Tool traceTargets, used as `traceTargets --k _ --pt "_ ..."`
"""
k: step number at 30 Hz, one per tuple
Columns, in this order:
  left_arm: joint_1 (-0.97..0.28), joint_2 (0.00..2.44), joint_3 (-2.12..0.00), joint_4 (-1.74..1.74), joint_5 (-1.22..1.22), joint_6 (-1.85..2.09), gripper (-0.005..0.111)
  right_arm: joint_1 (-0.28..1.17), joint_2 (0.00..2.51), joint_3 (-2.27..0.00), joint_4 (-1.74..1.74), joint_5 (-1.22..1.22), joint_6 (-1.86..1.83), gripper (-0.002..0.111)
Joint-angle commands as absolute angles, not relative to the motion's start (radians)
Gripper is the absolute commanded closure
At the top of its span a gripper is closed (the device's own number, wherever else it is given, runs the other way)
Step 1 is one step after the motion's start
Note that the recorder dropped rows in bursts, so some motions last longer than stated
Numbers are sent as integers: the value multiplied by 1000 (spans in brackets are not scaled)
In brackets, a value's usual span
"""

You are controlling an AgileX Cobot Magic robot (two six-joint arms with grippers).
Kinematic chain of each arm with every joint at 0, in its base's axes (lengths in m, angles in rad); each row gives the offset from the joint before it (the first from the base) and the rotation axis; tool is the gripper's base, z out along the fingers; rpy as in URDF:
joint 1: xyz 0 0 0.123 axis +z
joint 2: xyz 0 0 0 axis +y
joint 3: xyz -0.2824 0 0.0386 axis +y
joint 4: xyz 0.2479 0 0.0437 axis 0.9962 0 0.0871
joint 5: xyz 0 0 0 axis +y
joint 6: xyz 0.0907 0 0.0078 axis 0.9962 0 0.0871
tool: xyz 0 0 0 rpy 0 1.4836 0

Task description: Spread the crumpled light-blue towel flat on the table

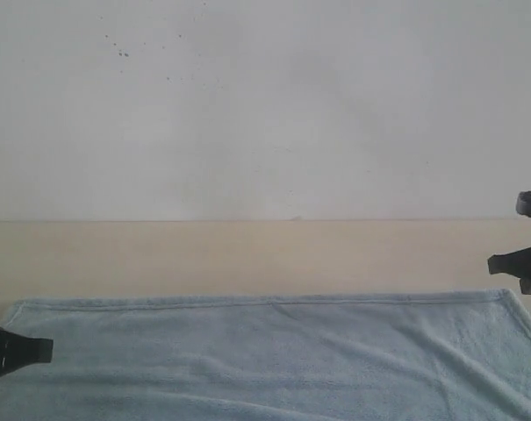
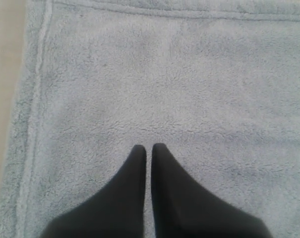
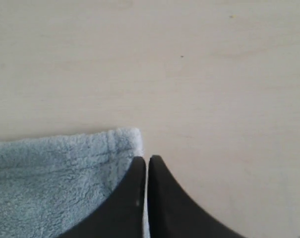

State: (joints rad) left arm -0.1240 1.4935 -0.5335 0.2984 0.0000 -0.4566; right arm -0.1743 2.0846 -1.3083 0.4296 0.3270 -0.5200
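While both pairs of black fingers are pressed together, only the left is plainly gripping nothing. From the left wrist, the left gripper [image 2: 149,148] shows two tapered fingers [image 2: 132,178] closed tip to tip with a hairline gap. They are poised over the fluffy pile of the light-blue towel [image 2: 179,89], well inside its stitched hem. Whether the tips touch the pile cannot be told.

From the right wrist, the right gripper [image 3: 148,159] is likewise closed, its tips right at one hemmed corner of the towel. One finger lies over the terry, the other over the bare table [image 3: 199,74]. A pale sliver shows in the slit between them; whether that is hem caught there cannot be told.

In the exterior view the towel lies flat but softly wrinkled, filling the picture from 8 o'clock through 6 to 4 o'clock. Its far hem runs straight across just below centre, with both far corners showing. The left gripper enters at 8 o'clock over the towel's left edge, pointing toward 3 o'clock. The right gripper sits at 3 o'clock, just beyond the far right corner, pointing toward 9 o'clock. A band of pale beige table crosses the middle beyond the towel. Above it stands a white-grey wall [image 1: 265,114] with small dark specks [image 1: 123,53] near 11 o'clock.
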Motion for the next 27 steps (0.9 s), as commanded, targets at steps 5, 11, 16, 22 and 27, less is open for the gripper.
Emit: traceTargets --k 5,11,16,22,27 --pt "-172 1420 -516 283 -134 -455 103 -180 1774 -1112 475 189 -526 99" --pt "-172 1144 -403 283 -227 -510 103 -99 1383 -719 555 -12 -528 108" --pt "-172 837 -319 283 -207 -541 103 185 1031 -554 555 -8 -507 108" --pt "-172 466 -289 283 60 -550 103 381 637 -414 555 0 -409 108" --pt "-172 272 -289 283 239 -550 103 416 410 -380 565 78 -380 108"
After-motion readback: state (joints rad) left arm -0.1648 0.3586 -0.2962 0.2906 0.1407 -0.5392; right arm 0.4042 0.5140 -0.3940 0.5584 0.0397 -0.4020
